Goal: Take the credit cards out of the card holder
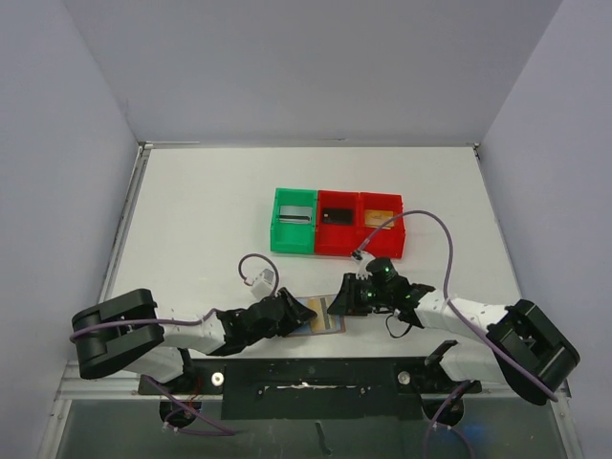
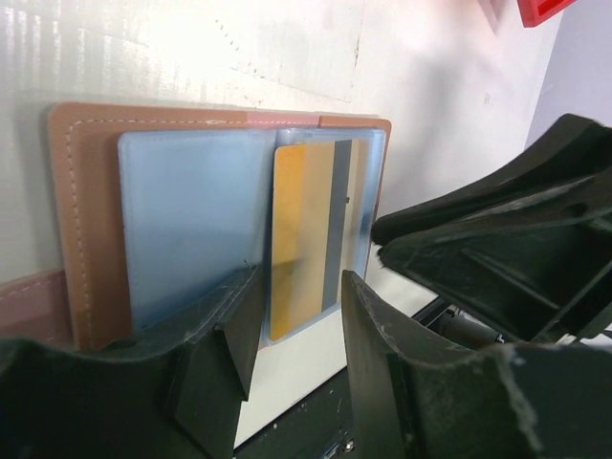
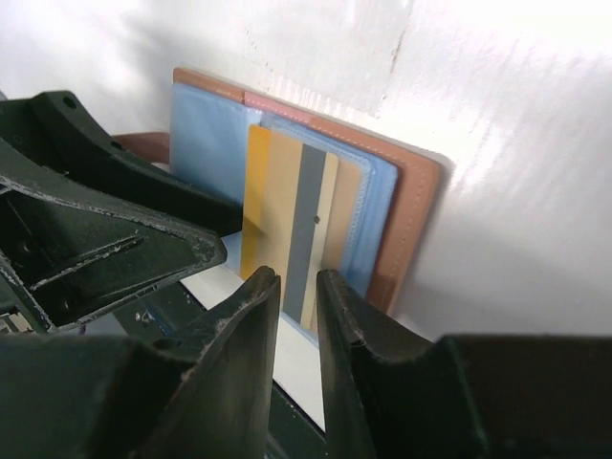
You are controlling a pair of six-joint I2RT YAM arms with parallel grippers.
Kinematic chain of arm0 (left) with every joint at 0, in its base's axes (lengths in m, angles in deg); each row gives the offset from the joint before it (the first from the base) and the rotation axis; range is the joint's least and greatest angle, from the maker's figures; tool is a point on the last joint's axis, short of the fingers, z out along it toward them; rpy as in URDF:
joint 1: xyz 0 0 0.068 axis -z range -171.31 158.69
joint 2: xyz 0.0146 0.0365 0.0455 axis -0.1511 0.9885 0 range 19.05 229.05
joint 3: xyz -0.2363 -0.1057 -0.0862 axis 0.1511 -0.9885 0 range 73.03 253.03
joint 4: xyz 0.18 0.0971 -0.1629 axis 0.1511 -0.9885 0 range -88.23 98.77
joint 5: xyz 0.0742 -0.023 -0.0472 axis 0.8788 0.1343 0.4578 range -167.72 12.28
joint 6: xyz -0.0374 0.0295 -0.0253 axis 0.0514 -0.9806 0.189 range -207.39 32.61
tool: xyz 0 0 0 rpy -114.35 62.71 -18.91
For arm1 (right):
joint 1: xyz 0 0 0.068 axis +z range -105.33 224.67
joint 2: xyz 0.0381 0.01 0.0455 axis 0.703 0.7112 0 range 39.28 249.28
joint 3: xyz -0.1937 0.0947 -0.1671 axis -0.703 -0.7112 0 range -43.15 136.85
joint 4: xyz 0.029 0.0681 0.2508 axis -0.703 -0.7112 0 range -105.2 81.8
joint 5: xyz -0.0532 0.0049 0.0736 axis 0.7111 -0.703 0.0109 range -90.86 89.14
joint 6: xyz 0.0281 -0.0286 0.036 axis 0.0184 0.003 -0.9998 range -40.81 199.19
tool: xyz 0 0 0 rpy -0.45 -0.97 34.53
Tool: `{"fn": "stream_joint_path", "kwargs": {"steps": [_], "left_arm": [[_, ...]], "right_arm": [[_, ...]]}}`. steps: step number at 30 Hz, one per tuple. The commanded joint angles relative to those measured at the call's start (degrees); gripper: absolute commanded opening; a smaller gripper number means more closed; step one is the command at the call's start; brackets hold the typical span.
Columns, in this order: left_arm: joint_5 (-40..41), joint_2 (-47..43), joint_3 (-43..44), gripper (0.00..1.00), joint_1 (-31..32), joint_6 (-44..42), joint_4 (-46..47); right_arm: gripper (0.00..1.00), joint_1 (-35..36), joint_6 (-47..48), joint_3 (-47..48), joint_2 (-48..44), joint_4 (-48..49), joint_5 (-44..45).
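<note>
The card holder point(image 1: 327, 326) lies open on the table's near edge, tan leather point(image 2: 86, 210) with light blue lining. A gold credit card point(image 2: 301, 229) with a grey stripe sticks partly out of its right pocket point(image 3: 287, 201). My left gripper point(image 1: 304, 314) is open over the holder's near edge point(image 2: 299, 287), its left finger on the blue lining. My right gripper point(image 1: 342, 304) stands just off the card's near end point(image 3: 297, 277), jaws a narrow gap apart with nothing between them. Three other credit cards lie in the bins: grey point(image 1: 295, 215), black point(image 1: 337, 214), gold point(image 1: 381, 218).
A green bin point(image 1: 280, 236) and two red bins point(image 1: 337, 241) point(image 1: 382, 246) stand in a row behind the holder. The black mounting rail point(image 1: 306, 378) runs just below the table's near edge. A purple cable point(image 1: 435, 229) arcs over the right arm.
</note>
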Motion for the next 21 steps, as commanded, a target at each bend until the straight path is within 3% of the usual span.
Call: {"fn": "stream_joint_path", "kwargs": {"steps": [1, 9, 14, 21], "left_arm": [[2.2, -1.9, -0.7, 0.39, 0.5, -1.7, -10.0], [0.1, -2.0, 0.3, 0.40, 0.5, -3.9, -8.9], [-0.3, -1.9, 2.5, 0.40, 0.5, -5.2, -11.7], [0.0, -1.0, -0.9, 0.41, 0.6, -3.0, -8.6]], "right_arm": [[0.25, -1.1, 2.7, 3.4, -4.8, -7.9, 5.0], [0.23, -0.2, 1.2, 3.1, -2.1, -2.2, -1.0], [0.23, 0.5, 1.1, 4.1, 0.2, -1.5, -1.3], [0.20, 0.8, -0.2, 3.3, 4.5, -4.7, 3.4]]}}
